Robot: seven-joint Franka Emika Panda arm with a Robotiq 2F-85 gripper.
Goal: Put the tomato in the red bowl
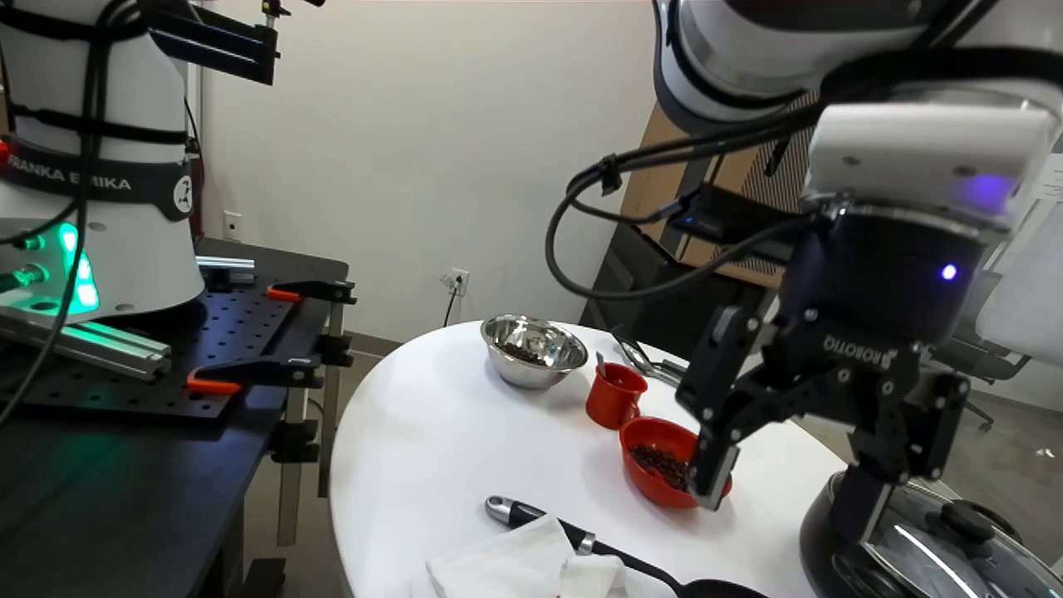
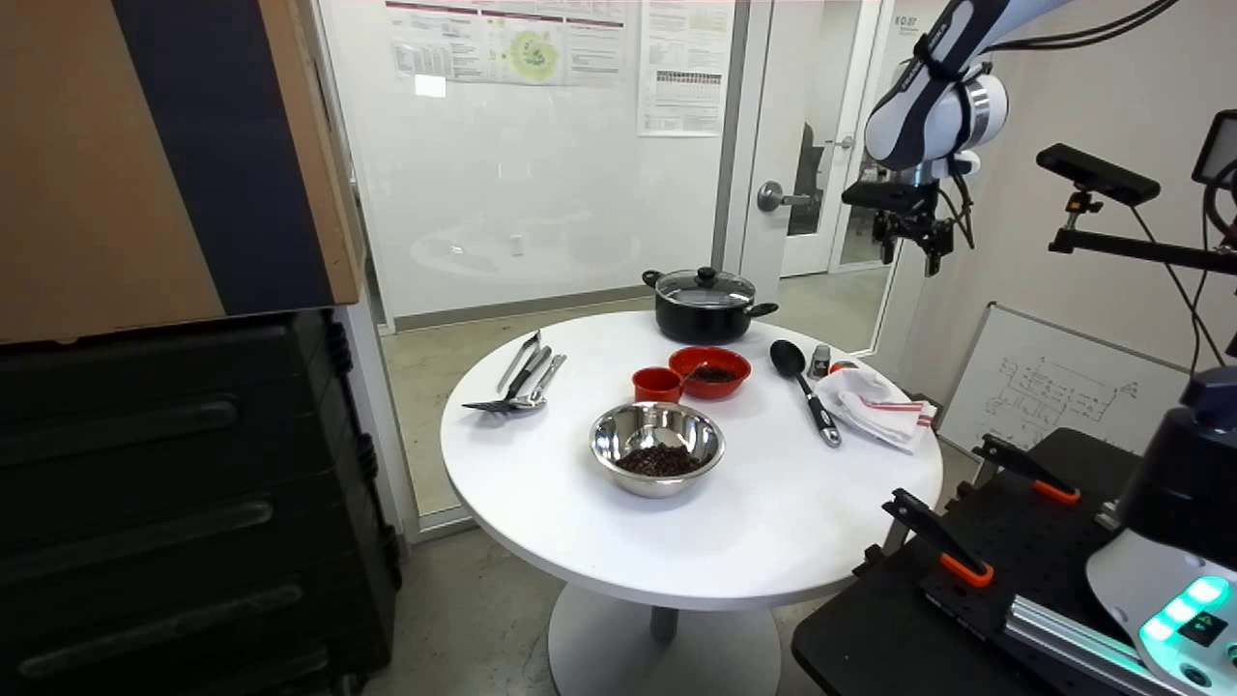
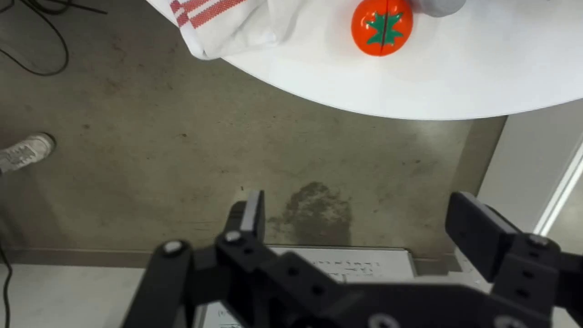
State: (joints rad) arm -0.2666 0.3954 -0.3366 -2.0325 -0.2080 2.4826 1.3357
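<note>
A glossy orange-red tomato (image 3: 381,28), its green star crossed by a dark seam, sits on the white table (image 3: 410,86), below and well apart from the wide-spread, empty claw (image 3: 356,210).

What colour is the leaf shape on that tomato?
Green, on the orange-red tomato; the wrist view shows it best.

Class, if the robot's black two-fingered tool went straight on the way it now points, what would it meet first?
Probably the stained grey-brown floor, since in the wrist view the tool points past the rim of the round white table; depth makes this uncertain.
</note>
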